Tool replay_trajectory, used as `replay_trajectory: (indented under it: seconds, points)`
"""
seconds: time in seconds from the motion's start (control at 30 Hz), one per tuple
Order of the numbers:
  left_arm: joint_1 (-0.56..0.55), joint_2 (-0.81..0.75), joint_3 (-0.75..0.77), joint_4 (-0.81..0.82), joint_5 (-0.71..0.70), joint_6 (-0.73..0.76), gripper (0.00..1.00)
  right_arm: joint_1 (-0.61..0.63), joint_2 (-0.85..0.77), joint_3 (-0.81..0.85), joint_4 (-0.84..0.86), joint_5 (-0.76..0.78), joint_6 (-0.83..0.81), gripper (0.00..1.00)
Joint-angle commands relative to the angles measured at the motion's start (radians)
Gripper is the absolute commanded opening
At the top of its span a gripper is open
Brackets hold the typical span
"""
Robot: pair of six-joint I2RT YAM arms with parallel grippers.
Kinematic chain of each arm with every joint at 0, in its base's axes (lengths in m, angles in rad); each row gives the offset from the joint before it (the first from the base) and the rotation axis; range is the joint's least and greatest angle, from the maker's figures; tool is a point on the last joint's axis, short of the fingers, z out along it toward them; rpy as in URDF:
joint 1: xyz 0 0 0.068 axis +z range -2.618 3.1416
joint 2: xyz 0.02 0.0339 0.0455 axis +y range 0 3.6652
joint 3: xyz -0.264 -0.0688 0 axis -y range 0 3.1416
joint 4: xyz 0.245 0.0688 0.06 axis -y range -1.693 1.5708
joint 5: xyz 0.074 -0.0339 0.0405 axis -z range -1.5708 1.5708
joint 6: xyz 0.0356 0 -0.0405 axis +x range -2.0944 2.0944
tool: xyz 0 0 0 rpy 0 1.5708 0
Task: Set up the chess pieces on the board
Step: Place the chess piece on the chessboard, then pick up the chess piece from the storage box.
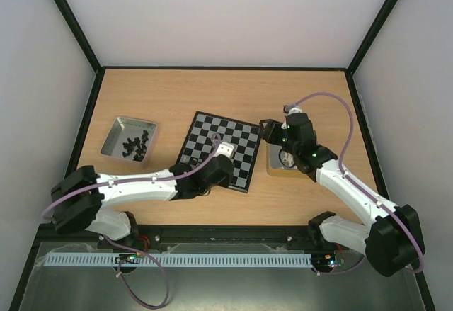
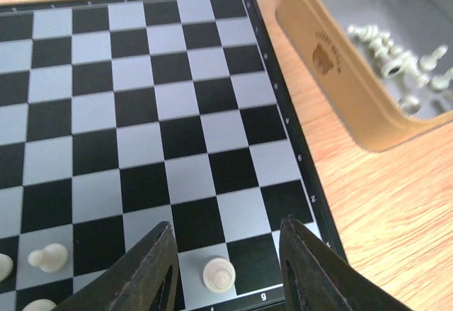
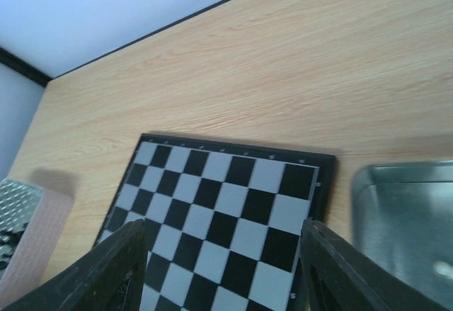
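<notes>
I have the small flat chessboard with black and pale grey checks and a black rim (image 1: 241,141) lying near the middle of the pale wooden bench (image 1: 177,91), turned a little askew to its edges. My left tool (image 2: 226,227) is low over the board's last row, close to the corner nearest the tan tin. Its two dark fingers (image 2: 152,272) stand spread, one on each side of a cream-white pawn (image 2: 219,274). The pawn stands upright on a pale square, and a strip of board shows between it and each finger, so nothing is pinched. A few more cream-white pieces (image 2: 48,257) stand further along that end of the board, two of them cut off by the frame. The rest of the squares I can see are bare.

My right tool (image 3: 223,224) hangs to the right of the board with its fingers wide apart and nothing between them.

Just beside the board's right edge sits a tan-sided metal tin with a grey inside (image 2: 333,63), holding a loose heap of cream-white figures (image 2: 393,52). Well apart from the board, towards the bench's left edge, sits a silvery rectangular metal tin (image 1: 117,128) with a cluster of black figures (image 1: 136,145) in its near half.
</notes>
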Motion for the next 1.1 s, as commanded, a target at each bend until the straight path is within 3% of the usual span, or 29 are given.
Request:
replay_trajectory:
  seconds: [0.0, 0.2, 0.37, 0.63, 0.83, 1.07]
  points:
    - [0.046, -0.079, 0.034, -0.036, 0.045, -0.008, 0.44, 0.002, -0.027, 0.037, -0.115, 0.172, 0.039, 0.59]
    - [0.161, -0.182, 0.047, -0.069, 0.177, -0.024, 0.50, -0.036, -0.005, 0.063, -0.220, 0.264, 0.076, 0.61]
    - [0.337, -0.279, 0.068, -0.106, 0.281, 0.012, 0.54, -0.110, 0.064, 0.082, -0.314, 0.251, 0.025, 0.64]
    - [0.552, -0.339, 0.123, -0.133, 0.430, 0.120, 0.58, -0.135, 0.253, 0.130, -0.424, 0.289, -0.055, 0.53]
    - [0.602, -0.331, 0.082, -0.095, 0.527, 0.125, 0.58, -0.136, 0.394, 0.172, -0.447, 0.286, -0.127, 0.50]
    - [0.611, -0.333, 0.070, -0.092, 0.541, 0.134, 0.57, -0.137, 0.479, 0.194, -0.465, 0.319, -0.185, 0.42]
